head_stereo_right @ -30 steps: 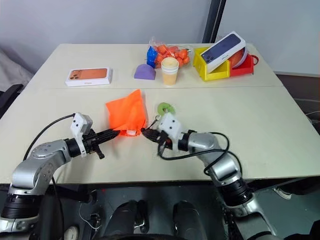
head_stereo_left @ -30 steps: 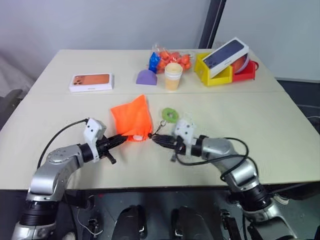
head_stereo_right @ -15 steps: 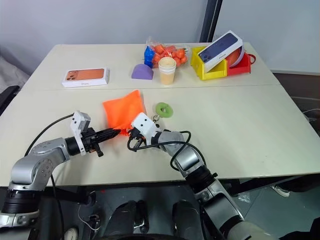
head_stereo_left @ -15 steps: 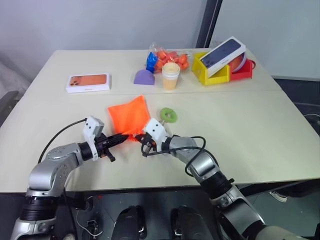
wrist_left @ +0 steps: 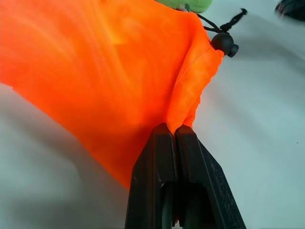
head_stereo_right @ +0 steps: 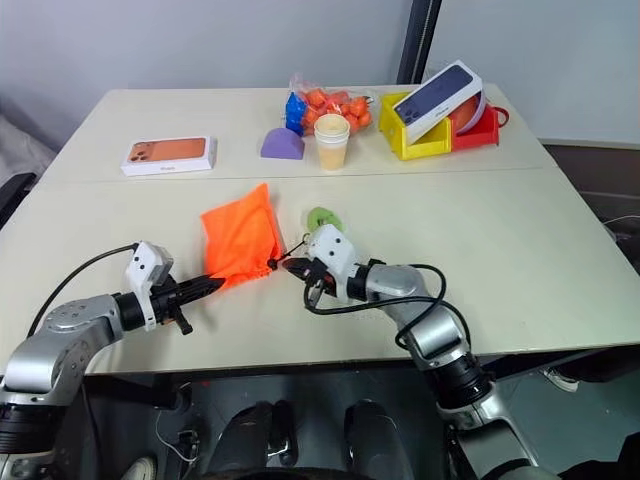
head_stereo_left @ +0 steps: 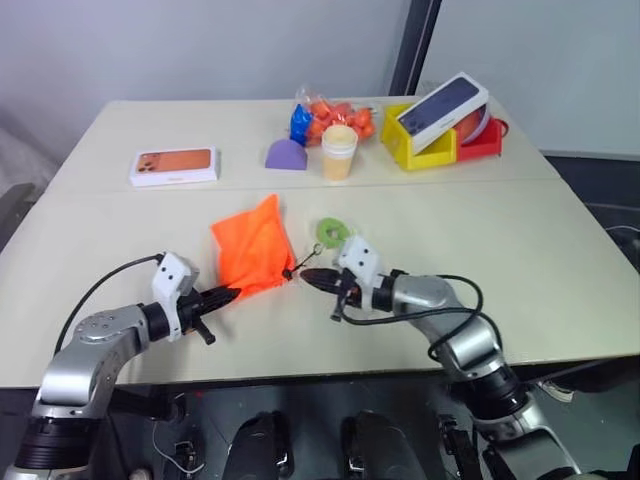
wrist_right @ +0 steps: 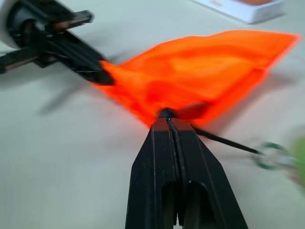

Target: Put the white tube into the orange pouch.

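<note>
Orange pouch (head_stereo_left: pixel 251 253) lies crumpled near the table's (head_stereo_left: pixel 520 240) middle, bright soft fabric with a thin black cord (wrist_left: pixel 217 25) and round toggle at its right corner. Left gripper (head_stereo_left: pixel 232 294) is clamped on the pouch's near edge. Right gripper (head_stereo_left: pixel 306 277) is pinched together at the toggle corner; whether it grips fabric or cord, can't tell.

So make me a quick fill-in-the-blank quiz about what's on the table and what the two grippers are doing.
1. The left gripper is shut on the edge of the ____ pouch.
2. The right gripper has its fingers ____ beside the pouch's black cord.
3. The blue-topped box leans on the ____ bin.

Missing words: orange; shut; yellow
</note>
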`<action>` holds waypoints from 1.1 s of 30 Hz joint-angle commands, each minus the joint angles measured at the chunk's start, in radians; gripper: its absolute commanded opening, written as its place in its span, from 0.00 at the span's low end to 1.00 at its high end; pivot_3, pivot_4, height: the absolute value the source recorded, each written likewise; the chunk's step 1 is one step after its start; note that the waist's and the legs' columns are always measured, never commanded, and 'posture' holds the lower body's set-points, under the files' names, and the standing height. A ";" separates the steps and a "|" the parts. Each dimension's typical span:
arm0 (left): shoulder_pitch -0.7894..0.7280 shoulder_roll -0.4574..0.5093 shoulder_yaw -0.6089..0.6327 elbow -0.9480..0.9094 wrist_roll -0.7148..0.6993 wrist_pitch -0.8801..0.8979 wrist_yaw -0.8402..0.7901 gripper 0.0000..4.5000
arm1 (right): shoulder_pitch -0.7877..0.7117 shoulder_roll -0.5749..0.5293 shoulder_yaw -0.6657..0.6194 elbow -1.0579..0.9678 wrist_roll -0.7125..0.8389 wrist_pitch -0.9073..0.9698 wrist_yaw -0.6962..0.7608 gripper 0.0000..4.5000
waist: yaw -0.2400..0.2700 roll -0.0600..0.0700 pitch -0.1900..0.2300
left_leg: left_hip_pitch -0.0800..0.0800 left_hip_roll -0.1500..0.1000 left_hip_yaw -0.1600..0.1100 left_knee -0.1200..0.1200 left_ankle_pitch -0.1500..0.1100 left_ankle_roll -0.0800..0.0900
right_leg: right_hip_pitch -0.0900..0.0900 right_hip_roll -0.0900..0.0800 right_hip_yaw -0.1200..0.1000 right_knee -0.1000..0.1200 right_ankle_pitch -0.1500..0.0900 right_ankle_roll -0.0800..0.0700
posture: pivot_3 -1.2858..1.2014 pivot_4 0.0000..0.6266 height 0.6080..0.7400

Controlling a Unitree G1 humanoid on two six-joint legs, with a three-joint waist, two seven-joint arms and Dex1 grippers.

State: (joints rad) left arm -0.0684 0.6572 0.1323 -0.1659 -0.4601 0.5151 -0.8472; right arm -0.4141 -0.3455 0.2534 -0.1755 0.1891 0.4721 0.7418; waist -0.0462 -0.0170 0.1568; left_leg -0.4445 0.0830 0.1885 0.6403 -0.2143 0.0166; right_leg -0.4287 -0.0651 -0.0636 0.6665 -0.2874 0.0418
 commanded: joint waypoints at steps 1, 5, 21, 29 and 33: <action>0.004 0.009 0.004 -0.005 -0.009 -0.009 -0.023 0.06 | -0.075 0.002 -0.048 0.090 -0.024 -0.044 -0.040 0.06 | -0.002 0.000 0.000 | 0.000 0.000 0.000 0.000 0.000 0.000 | 0.000 0.000 0.000 0.000 0.000 0.000 | 0.52 0.24 1.00; -0.010 0.002 0.017 -0.002 -0.014 -0.010 -0.022 0.41 | -0.164 0.019 -0.030 0.265 -0.112 -0.135 -0.102 0.41 | -0.001 0.000 0.000 | 0.000 0.000 0.000 -0.002 0.001 -0.001 | 0.000 0.000 0.000 -0.001 0.000 -0.001 | 0.52 0.24 1.00; -0.057 -0.064 0.133 -0.033 -0.091 -0.017 0.079 0.65 | -0.262 0.044 -0.014 0.626 -0.226 -0.333 -0.101 0.01 | 0.001 0.000 0.000 | 0.001 -0.001 0.002 -0.004 0.008 -0.005 | 0.002 0.003 0.000 0.000 0.002 0.005 | 0.52 0.24 1.00; -0.041 0.011 0.181 -0.114 -0.310 0.193 0.000 0.71 | -0.099 -0.043 -0.121 0.237 -0.120 -0.212 -0.063 0.00 | 0.002 0.000 0.000 | 0.001 -0.001 0.001 -0.004 0.008 -0.006 | 0.003 0.003 -0.001 0.000 0.002 0.005 | 0.52 0.24 1.00; -0.023 0.082 0.152 -0.129 -0.296 0.218 -0.030 0.99 | -0.030 -0.078 -0.145 0.073 -0.079 -0.138 -0.043 0.00 | -0.001 0.000 0.000 | 0.002 0.000 0.001 -0.007 0.009 -0.008 | 0.003 0.003 0.000 0.000 0.002 0.005 | 0.52 0.24 1.00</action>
State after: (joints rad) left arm -0.0868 0.7196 0.2818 -0.2723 -0.7575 0.7344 -0.8679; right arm -0.4462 -0.4182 0.1262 -0.0137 0.0788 0.3155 0.6888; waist -0.0473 -0.0171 0.1569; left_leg -0.4417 0.0825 0.1890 0.6329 -0.2048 0.0078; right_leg -0.4261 -0.0621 -0.0642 0.6670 -0.2855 0.0467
